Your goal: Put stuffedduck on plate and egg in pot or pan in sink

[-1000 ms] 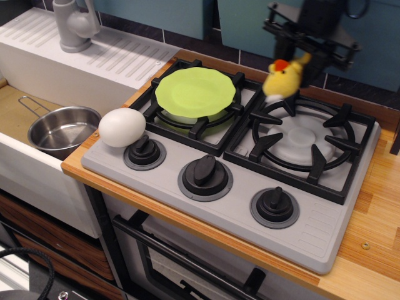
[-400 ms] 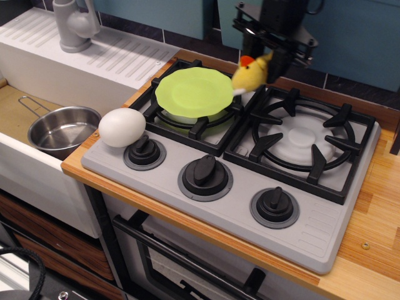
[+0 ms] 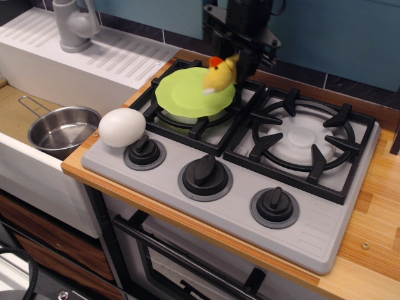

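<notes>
The black pincer hangs over the back of the stove, clamped on the stuffedduck, which dangles tilted with its orange-red crest up and its white beak low. The little bird sits in the air over the right-hand edge of the lime-green plate (whether it touches the plate I cannot tell from here). That plate rests on the rear-left burner grate of the grey stove. The white egg lies on the stove's front-left corner, just beside the leftmost knob. Down to the left, the steel saucepan stands inside the sink, wire handle pointing away, with the grey faucet on the ribbed drainboard behind. The wooden bench shows at the right.
</notes>
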Motion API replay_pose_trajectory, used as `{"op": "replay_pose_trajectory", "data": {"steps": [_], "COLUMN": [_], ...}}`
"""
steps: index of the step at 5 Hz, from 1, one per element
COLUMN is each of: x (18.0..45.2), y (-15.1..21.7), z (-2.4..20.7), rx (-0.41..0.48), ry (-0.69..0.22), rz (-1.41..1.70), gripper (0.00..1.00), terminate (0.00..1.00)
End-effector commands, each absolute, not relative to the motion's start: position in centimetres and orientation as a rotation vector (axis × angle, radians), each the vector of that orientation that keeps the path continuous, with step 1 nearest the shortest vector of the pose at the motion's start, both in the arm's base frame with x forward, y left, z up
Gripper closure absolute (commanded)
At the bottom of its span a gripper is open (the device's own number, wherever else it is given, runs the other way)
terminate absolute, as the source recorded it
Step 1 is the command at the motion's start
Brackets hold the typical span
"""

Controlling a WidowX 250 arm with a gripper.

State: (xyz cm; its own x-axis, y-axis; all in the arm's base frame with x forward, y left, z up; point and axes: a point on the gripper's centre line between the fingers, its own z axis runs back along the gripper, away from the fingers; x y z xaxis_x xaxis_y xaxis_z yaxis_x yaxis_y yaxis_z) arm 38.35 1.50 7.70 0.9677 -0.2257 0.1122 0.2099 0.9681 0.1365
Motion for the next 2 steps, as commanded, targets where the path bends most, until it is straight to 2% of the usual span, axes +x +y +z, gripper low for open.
{"op": "replay_pose_trajectory", "data": {"steps": [1, 2], "x": [38.57, 38.44], "y": [3.16, 3.28], "z": [11.02, 10.63], "rx": [0.154, 0.152], "ry": [-0.212, -0.218], "rz": [-0.237, -0.238], "gripper": [1.00, 1.00], "terminate": [0.00, 0.00]}}
